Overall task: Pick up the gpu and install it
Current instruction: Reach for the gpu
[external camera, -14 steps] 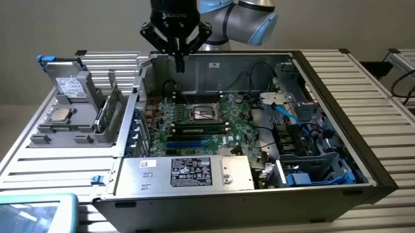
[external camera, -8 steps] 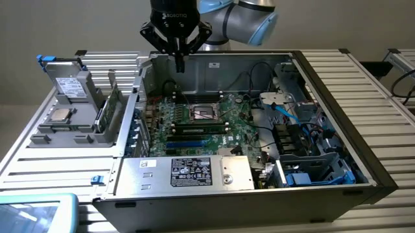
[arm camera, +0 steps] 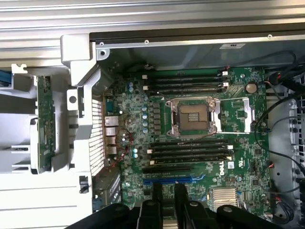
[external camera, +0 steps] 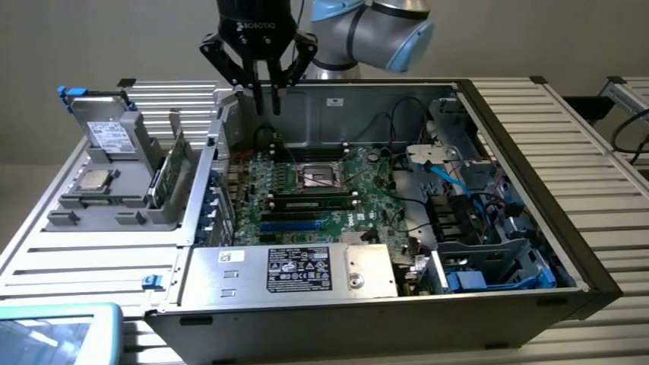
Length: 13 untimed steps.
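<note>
Claw (external camera: 267, 109), narrowly parted and empty, hovers above the motherboard (external camera: 370, 181) in the open case (external camera: 406, 319)

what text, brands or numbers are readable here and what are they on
"ROBOTIQ": on the black body of the hand, exterior view.
"DELL": printed in white on the motherboard, near the memory slots, wrist view.
Too small to read: the black and white label on the power supply, and the white sticker on the case wall.
</note>
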Available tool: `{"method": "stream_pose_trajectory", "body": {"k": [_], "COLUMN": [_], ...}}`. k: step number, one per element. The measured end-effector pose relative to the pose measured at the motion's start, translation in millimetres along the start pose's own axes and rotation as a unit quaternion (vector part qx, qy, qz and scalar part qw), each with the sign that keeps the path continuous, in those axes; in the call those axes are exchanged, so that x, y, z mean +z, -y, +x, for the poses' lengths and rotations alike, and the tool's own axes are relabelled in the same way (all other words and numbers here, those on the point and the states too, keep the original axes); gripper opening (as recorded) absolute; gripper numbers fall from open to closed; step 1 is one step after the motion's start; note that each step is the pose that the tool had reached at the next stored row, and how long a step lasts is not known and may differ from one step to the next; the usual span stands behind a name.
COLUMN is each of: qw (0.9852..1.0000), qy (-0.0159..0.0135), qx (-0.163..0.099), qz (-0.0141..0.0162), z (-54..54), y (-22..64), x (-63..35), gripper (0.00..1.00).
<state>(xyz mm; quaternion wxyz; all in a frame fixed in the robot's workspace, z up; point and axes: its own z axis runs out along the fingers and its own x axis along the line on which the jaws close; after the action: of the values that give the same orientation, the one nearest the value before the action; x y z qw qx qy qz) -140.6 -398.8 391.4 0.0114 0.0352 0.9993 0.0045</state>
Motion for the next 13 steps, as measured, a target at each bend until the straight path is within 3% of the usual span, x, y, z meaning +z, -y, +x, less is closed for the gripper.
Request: {"method": "stream_pose_trajectory", "body": {"k": [1,4,5,6,13], "qw": [1.0,1.0,1.0,1.0,1.0], "qy": [0.0001,0.0003,0.0003,0.0004,0.0005], "qx": [0.0,0.0,0.0,0.0,0.0], "qz": [0.0,-0.0001,-0.0001,-0.0001,-0.0001], "z": [4.8,18.2,22.9,27.4,59.3], "y": [0.3,1.3,1.6,1.9,3.6], "x": [0.2,0.7,0.9,1.3,4.0], "gripper": [0.25,0.43,0.43,0.49,0.49]}}
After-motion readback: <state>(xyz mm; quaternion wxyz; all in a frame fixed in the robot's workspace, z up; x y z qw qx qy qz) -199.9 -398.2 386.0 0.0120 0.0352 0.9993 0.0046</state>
